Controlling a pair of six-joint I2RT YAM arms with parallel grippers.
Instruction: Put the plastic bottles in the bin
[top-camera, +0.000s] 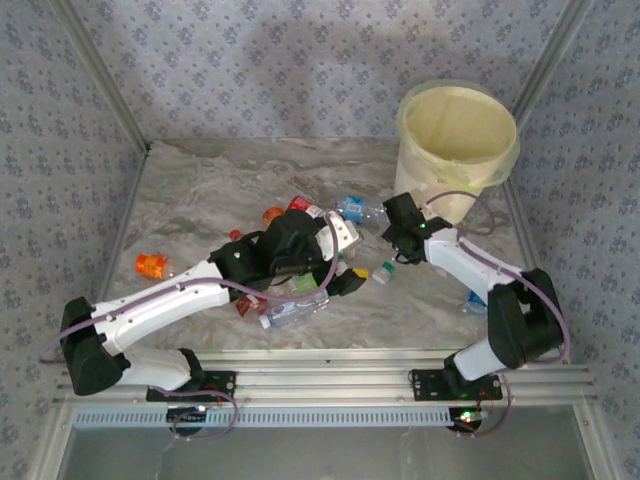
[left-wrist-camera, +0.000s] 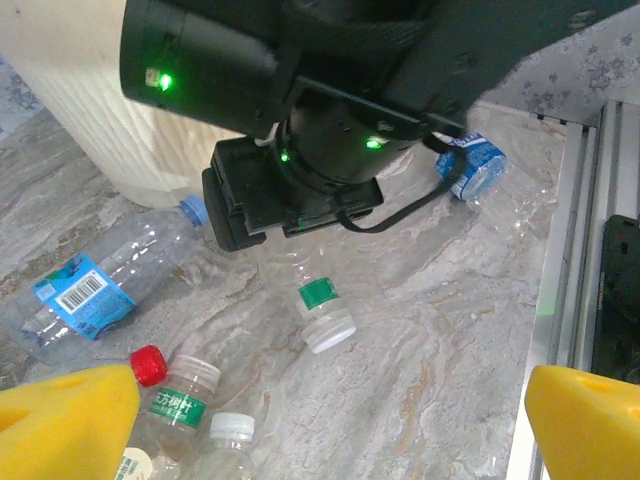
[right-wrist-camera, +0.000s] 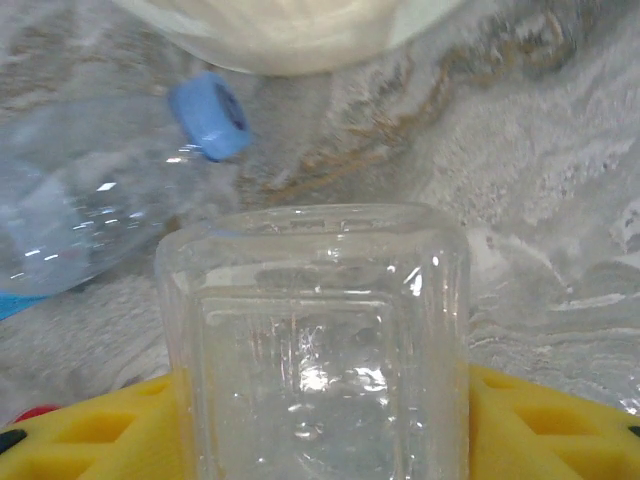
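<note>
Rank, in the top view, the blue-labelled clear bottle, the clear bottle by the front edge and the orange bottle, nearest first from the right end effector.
From the right end effector, holding a square-based clear bottle:
1. Blue-labelled clear plastic bottle, just beyond it, leftward.
2. Clear plastic bottle, near the front edge.
3. Orange plastic bottle, far left.

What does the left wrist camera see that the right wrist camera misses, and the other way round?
Left wrist view: the right gripper seen from outside, the green label and white cap of the clear bottle it grips, a red bottle cap, a blue-labelled bottle near the rail, and the open left gripper. Right wrist view: that clear bottle's squarish base close up, between yellow fingers. Both: the held bottle, the blue-capped bottle lying beside the bin, and the marble table.
</note>
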